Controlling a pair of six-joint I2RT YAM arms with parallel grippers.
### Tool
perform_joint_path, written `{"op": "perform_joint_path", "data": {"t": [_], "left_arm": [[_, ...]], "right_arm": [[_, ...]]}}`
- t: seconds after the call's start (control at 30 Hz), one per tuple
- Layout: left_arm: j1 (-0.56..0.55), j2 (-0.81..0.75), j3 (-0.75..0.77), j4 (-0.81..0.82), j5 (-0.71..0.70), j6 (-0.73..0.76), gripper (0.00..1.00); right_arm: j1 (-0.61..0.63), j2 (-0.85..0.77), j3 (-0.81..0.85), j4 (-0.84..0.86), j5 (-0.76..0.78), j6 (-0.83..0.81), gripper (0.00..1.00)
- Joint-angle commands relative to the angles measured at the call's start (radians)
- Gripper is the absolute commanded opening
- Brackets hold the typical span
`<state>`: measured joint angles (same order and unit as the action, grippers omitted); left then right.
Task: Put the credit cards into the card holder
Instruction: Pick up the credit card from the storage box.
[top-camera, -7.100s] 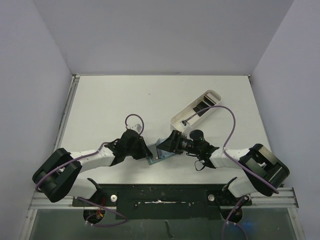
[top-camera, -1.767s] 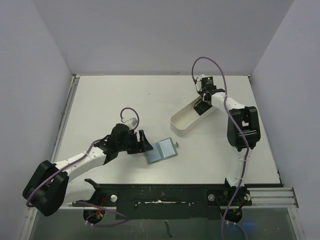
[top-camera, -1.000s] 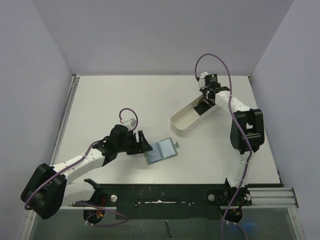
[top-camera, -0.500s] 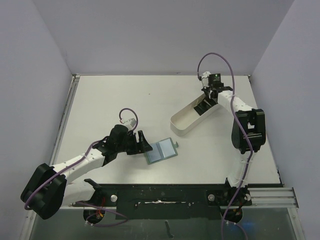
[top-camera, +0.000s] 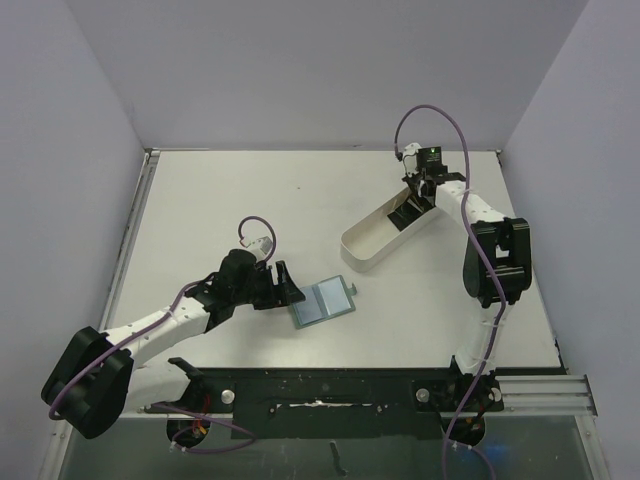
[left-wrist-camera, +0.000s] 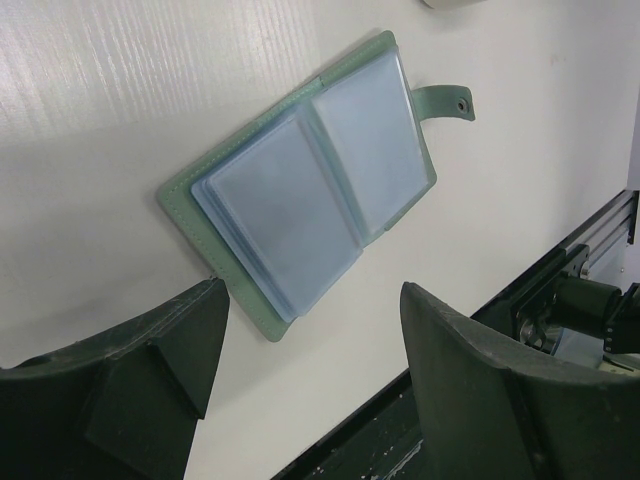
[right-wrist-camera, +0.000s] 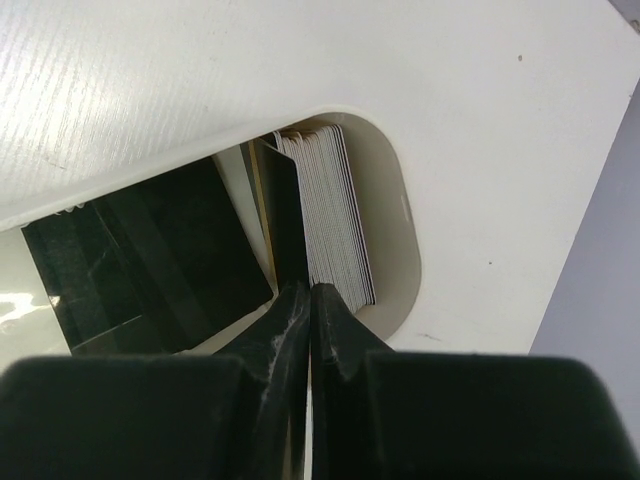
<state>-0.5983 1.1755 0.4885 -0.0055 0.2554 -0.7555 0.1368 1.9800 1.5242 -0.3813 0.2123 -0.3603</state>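
The right end effector has left the holder and now sits at the far end of the tray. It appears clenched on the edge of one card beside the upright stack of cards. The left end effector stays released just beside the holder, which lies open on the bench. The next card looks ready to lift out.

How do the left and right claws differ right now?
The left claw is open; the right claw is shut, apparently pinching a black card. The left claw is beside the open card holder; the right claw reaches into the far end of the white tray. Both are black and two-fingered.
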Motion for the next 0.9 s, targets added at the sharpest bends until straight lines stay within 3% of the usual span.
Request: {"op": "perform_joint_path", "data": {"t": [0.0, 0.1, 0.13, 0.47, 0.67, 0.87], "left_arm": [[0.005, -0.013, 0.018, 0.039, 0.008, -0.004, 0.68], [0.006, -0.013, 0.022, 0.038, 0.008, -0.003, 0.68], [0.005, -0.013, 0.024, 0.038, 0.008, -0.003, 0.68], [0.004, 0.004, 0.016, 0.042, 0.003, -0.007, 0.68], [0.005, 0.027, 0.019, 0.042, -0.002, -0.003, 0.55], [0.006, 0.069, 0.020, 0.061, -0.002, -0.003, 0.36]], "right_arm": [[-0.009, -0.080, 0.031, 0.024, -0.003, -0.006, 0.00], [-0.009, -0.090, 0.038, 0.033, 0.027, 0.010, 0.07], [-0.011, -0.089, 0.048, 0.020, 0.019, 0.004, 0.00], [-0.004, -0.154, 0.076, -0.058, -0.043, 0.049, 0.00], [0.036, -0.237, 0.076, -0.125, -0.053, 0.147, 0.00], [0.084, -0.395, -0.004, -0.176, -0.108, 0.375, 0.00]]}}
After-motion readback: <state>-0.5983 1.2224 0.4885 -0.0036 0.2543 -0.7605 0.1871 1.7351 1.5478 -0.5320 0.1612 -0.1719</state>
